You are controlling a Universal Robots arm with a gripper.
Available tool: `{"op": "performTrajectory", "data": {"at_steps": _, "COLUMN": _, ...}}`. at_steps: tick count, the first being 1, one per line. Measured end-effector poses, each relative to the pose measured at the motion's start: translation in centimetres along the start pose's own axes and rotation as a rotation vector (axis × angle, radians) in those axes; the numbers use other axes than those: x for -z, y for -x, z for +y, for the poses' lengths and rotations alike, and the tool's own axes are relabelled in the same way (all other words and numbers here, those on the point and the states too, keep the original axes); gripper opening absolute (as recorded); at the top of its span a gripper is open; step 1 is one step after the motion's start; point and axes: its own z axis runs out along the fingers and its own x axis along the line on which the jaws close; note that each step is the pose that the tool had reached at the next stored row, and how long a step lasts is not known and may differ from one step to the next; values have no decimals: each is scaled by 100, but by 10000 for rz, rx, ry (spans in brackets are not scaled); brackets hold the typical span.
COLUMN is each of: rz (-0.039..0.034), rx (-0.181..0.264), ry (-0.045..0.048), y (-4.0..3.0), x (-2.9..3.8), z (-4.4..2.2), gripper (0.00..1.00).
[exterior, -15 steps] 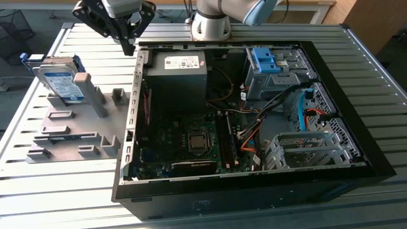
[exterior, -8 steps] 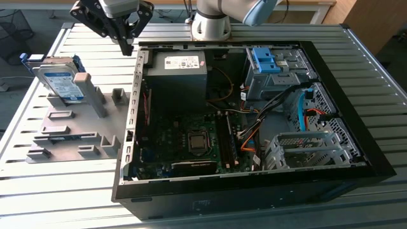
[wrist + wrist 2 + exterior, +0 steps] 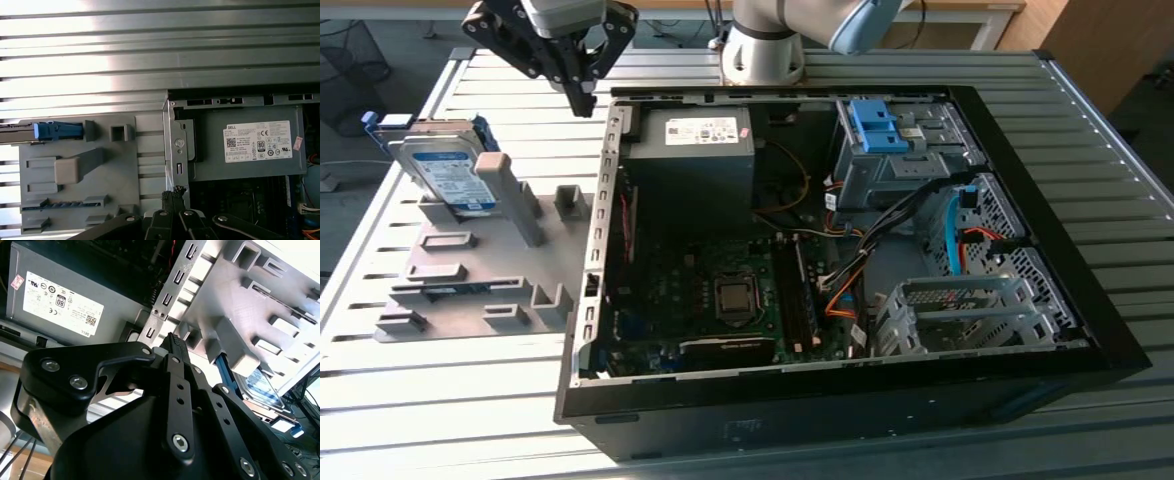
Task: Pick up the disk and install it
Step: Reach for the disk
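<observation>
One gripper [image 3: 583, 99]: fingers pressed together, empty, by the case's far corner on the exterior view's left.
Disk [image 3: 444, 170]: leaning in the grey holder tray [image 3: 487, 300], on the exterior view's left of the case.
Computer case [image 3: 854, 410]: open; holds power supply [image 3: 694, 150] and motherboard [image 3: 720, 290].

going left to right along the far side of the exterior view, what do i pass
disk → gripper → grey power supply → blue latch piece. The grey parts holder is left out, since it overlaps the disk.
</observation>
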Motion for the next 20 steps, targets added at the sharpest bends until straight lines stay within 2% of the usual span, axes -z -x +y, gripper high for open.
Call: {"op": "performTrajectory", "data": {"at_steps": 20, "rz": 0, "rx": -1, "ry": 0, "y": -105, "x": 2, "z": -8, "gripper": 11}}
